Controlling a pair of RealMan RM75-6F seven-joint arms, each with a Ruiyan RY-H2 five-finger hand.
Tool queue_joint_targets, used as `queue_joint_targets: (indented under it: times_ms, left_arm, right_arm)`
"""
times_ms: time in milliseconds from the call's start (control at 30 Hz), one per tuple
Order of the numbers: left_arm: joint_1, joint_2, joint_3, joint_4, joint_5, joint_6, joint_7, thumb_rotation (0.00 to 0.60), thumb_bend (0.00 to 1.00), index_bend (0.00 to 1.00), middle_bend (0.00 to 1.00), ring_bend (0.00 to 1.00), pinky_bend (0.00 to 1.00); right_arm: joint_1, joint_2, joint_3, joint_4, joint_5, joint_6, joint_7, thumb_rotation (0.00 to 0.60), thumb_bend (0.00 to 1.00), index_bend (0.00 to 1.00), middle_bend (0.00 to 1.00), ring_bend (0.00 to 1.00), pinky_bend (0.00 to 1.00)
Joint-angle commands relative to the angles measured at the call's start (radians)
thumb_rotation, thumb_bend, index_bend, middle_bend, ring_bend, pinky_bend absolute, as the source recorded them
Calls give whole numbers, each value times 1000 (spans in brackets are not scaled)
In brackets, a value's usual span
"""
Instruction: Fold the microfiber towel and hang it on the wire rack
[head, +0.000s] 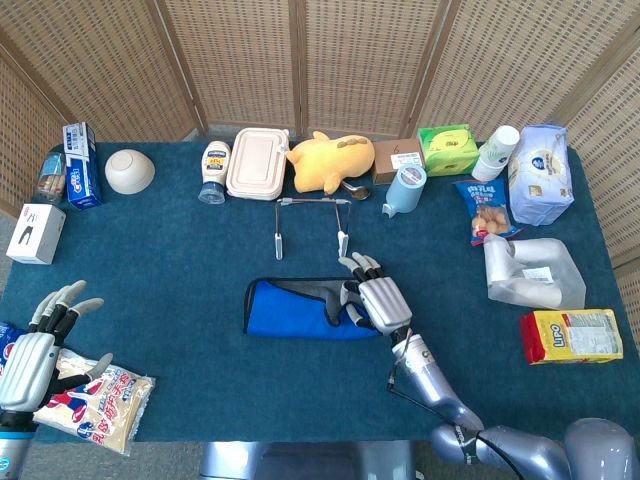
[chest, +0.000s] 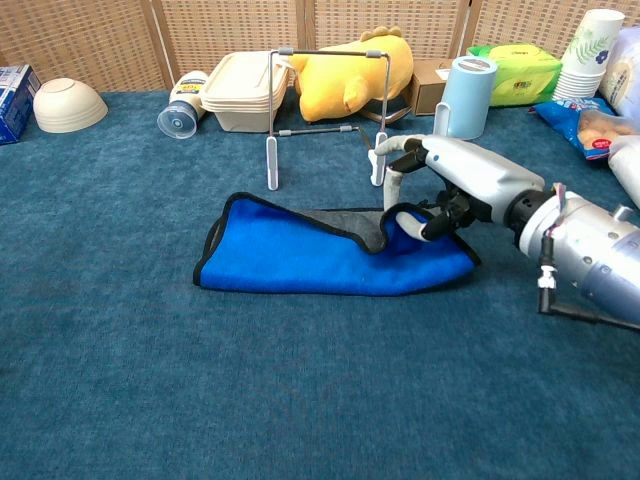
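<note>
- Right now the microfiber towel (chest: 300, 262) lies flat on the blue worktop (chest: 120, 380), just in front of the wire rack (chest: 325, 105).
- It is blue on the outside and grey on the inside, with a black edge.
- One flap is turned over, so some grey shows near the rack.
- The right hand (chest: 455, 190) pinches the turned-over edge of the towel between its thumb and fingers, at the end of the towel that is to the right of the rack.
- The wire rack stands upright on its two white feet, and nothing hangs on it.
- The left hand (head: 35, 345) is far from the rack, at the near left corner of the worktop, with its fingers spread and nothing in them.
- It sits beside a snack bag (head: 95, 395).
- Behind the rack are a yellow plush toy (chest: 345, 75), a lunch box (chest: 240, 90) and a bottle lying on its side (chest: 180, 105).
- To the right of the rack stands a light blue jug (chest: 462, 98).
</note>
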Motion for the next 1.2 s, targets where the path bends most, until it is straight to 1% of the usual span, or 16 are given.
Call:
queue_joint_targets:
  times_ms: [33,333,433,633,800,1000,1100,1200]
  left_arm:
    - [2,2,1,-1,1,2,1,600,340,202,48,0,0]
    - [15,8,7,-7,6,14,1,600,339,201,47,0,0]
    - [19,10,9,-8,7,16,3,600,340,201,46,0,0]
    - [27,13,12,-13,13,26,3,600,340,201,45,0,0]
    - [34,12,16,-13,19,34,0,600,340,201,45,0,0]
    - [40,12,18,-12,21,39,-3,600,339,201,45,0,0]
    - [42,13,18,-12,23,41,-3,600,340,201,45,0,0]
    - [44,14,18,-11,25,42,-4,600,340,201,45,0,0]
  right_arm:
    - [15,-2,17,12,25,-22,-4,600,442,684,126,0,0]
    - [37,-6,37,45,72,-64,-1,600,445,670,126,0,0]
    - [40,-2,37,52,83,-76,5,600,447,641,125,0,0]
    - [43,12,36,51,109,-98,0,600,450,516,109,0,0]
    - [52,24,42,38,130,-110,-24,600,451,375,80,0,0]
    - [61,26,49,41,147,-108,-63,600,450,252,53,0,0]
    - [63,18,57,48,161,-95,-80,600,450,222,45,0,0]
    - [69,16,61,55,175,-99,-91,600,450,212,38,0,0]
